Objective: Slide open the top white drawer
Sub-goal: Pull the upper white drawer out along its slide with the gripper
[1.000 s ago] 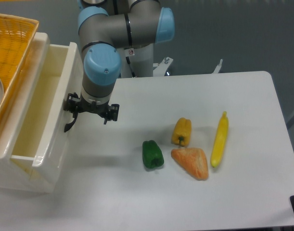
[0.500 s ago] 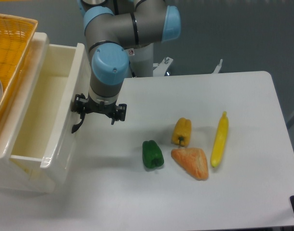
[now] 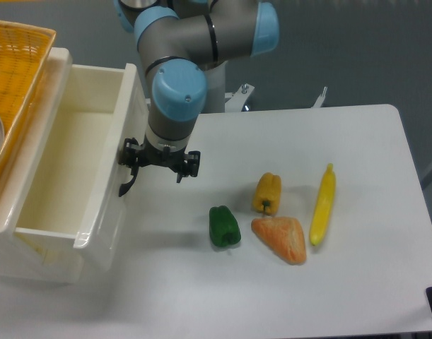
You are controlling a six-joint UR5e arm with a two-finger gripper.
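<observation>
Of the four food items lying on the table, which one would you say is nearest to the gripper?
The green pepper, the leftmost of the group. It lies just below and right of the gripper, while the yellow pepper, the bread wedge and the long yellow vegetable lie farther right.

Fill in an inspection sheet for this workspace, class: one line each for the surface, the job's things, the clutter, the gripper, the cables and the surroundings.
Surface: white table, no spills seen.
Job's things: top white drawer pulled well out of the cabinet; its inside looks empty; curved black handle on its front.
Clutter: green pepper, yellow pepper, orange-brown wedge of food and a long yellow vegetable, grouped right of the drawer.
Gripper: gripper at the drawer front by the handle; its fingers are open.
Cables: nothing seen.
Surroundings: yellow woven basket on top of the cabinet; grey backdrop behind the table.
</observation>
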